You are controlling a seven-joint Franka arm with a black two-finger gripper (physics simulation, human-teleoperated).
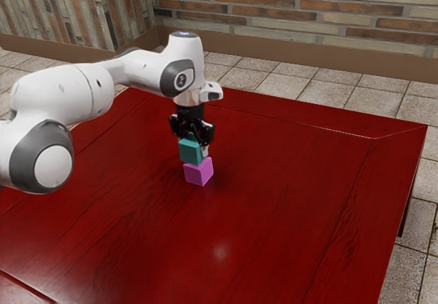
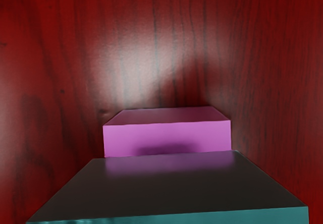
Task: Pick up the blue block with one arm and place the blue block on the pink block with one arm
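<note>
The blue-green block [image 1: 191, 152] hangs directly over the pink block [image 1: 198, 171], its underside at or just above the pink block's top; I cannot tell if they touch. My gripper [image 1: 191, 140] comes straight down from above, and its black fingers are shut on the upper sides of the blue block. The pink block rests on the red wooden table [image 1: 287, 201]. In the wrist view the blue block [image 2: 171, 193] looms large and dark just under my hand, with the pink block [image 2: 166, 133] partly visible beyond it.
The red table stretches wide on every side of the two blocks, with its far edge [image 1: 308, 116] and the exterior view's right edge [image 1: 410, 174] well away. A tiled floor and a brick wall lie behind.
</note>
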